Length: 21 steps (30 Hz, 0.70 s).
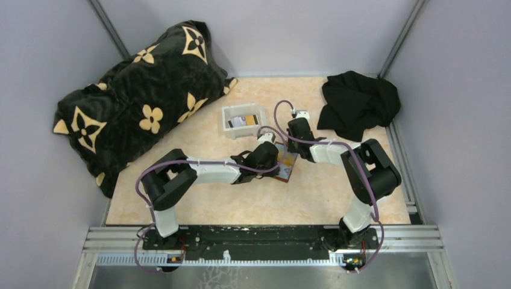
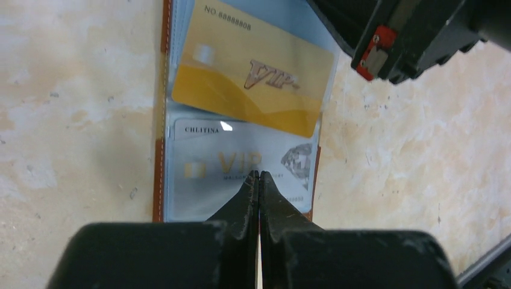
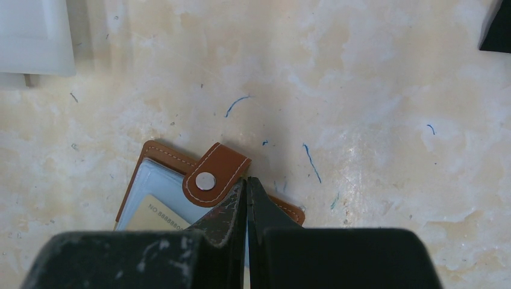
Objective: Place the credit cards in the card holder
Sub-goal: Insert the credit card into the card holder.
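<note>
The card holder (image 1: 288, 164) lies open on the desk (image 1: 241, 205) between the arms, its long axis running near to far and its snap tab (image 3: 214, 174) at the far end. The left gripper (image 2: 259, 174) has its jaws closed and empty, tips over the silver card (image 2: 205, 174). The gold card (image 2: 253, 72) lies skewed beyond it. The right gripper (image 3: 246, 180) has its jaws closed and empty beside the tab.

Bright, even light; soft shadows on the bench (image 1: 241, 205). Glare spot on the silver card (image 2: 208, 174); wrist views blur close up.

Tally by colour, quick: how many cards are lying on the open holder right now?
Gold card: 1
Silver card: 1
Total on the holder: 2
</note>
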Each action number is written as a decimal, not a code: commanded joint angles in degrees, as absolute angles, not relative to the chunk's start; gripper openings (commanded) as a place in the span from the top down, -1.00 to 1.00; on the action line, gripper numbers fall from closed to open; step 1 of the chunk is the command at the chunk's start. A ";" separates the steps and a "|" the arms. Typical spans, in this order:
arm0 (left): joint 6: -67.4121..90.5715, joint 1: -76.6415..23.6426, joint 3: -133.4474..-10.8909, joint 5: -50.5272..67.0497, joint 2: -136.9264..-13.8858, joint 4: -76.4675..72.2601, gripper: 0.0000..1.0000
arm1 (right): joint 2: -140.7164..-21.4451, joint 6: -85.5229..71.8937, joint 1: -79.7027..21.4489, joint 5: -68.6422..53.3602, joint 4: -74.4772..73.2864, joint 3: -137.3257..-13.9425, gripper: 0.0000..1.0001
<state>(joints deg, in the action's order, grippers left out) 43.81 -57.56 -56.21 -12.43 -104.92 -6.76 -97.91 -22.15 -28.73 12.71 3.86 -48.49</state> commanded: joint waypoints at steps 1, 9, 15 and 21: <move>41.79 -57.88 -59.17 -16.14 -107.84 -4.05 1.00 | -101.33 -22.50 -28.92 10.50 -3.55 -46.06 1.00; 41.23 -57.83 -65.05 -17.72 -112.13 1.74 1.00 | -101.35 -22.50 -28.92 10.41 -3.38 -45.97 1.00; 41.70 -57.92 -65.22 -18.95 -112.53 1.65 1.00 | -101.46 -22.50 -28.92 10.20 -3.16 -45.88 1.00; 40.99 -58.09 -65.90 -21.30 -112.32 0.57 1.00 | -101.54 -22.50 -28.92 9.95 -2.98 -45.71 1.00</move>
